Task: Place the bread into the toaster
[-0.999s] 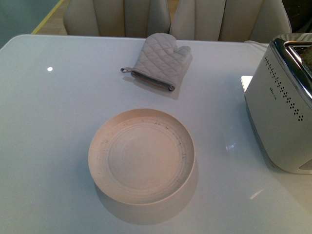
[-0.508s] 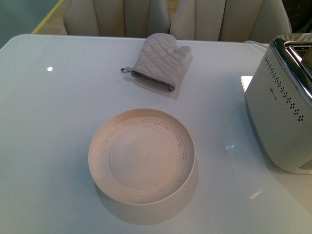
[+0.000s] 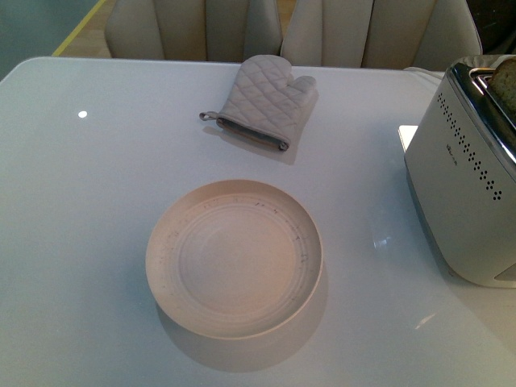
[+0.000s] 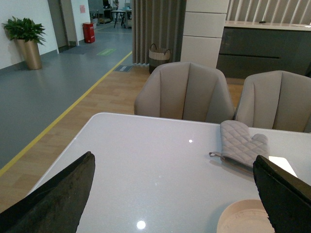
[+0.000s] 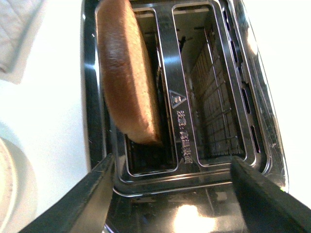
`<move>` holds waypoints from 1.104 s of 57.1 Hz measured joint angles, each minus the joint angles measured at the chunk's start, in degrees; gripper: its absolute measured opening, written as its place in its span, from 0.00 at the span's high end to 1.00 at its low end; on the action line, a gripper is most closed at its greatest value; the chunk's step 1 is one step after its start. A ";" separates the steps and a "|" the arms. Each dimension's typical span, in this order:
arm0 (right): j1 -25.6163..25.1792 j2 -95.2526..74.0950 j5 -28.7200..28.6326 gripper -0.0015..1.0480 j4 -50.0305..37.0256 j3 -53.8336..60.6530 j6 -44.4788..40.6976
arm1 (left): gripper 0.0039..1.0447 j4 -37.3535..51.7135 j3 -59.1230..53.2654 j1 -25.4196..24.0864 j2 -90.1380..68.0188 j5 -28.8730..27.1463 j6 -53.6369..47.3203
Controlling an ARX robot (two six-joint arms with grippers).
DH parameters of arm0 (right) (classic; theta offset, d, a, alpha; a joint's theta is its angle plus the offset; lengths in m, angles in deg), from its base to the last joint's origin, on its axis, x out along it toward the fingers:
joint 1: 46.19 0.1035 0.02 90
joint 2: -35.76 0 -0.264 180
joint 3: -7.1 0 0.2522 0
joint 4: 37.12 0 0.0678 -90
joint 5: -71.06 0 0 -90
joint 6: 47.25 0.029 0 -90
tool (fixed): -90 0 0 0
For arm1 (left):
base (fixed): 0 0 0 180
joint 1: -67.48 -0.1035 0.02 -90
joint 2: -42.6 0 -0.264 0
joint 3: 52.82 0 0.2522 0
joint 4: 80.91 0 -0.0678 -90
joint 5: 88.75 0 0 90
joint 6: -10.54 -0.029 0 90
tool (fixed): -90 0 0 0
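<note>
The white toaster (image 3: 468,177) stands at the table's right edge, its chrome slotted top (image 5: 184,111) filling the right wrist view. The bread (image 5: 127,73), a tan slice with brown crust, stands tilted in one slot with its upper part sticking out; a bit of it shows at the front view's right edge (image 3: 505,81). The second slot is empty. My right gripper (image 5: 170,194) is open just above the toaster top, apart from the bread. My left gripper (image 4: 175,194) is open and empty above the table. Neither arm shows in the front view.
A round cream plate (image 3: 234,256) sits empty at the table's middle. A grey quilted oven mitt (image 3: 262,101) lies behind it, also in the left wrist view (image 4: 240,143). Two beige chairs (image 4: 184,92) stand at the far edge.
The bread sits higher at the toaster's top in the front view, where before less of it showed. Plate and mitt have not moved.
</note>
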 joint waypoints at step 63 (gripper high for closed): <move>0.81 35.34 -5.09 0.98 -39.08 34.88 -2.38 | 0.07 -0.02 0.00 0.00 0.00 -0.02 0.00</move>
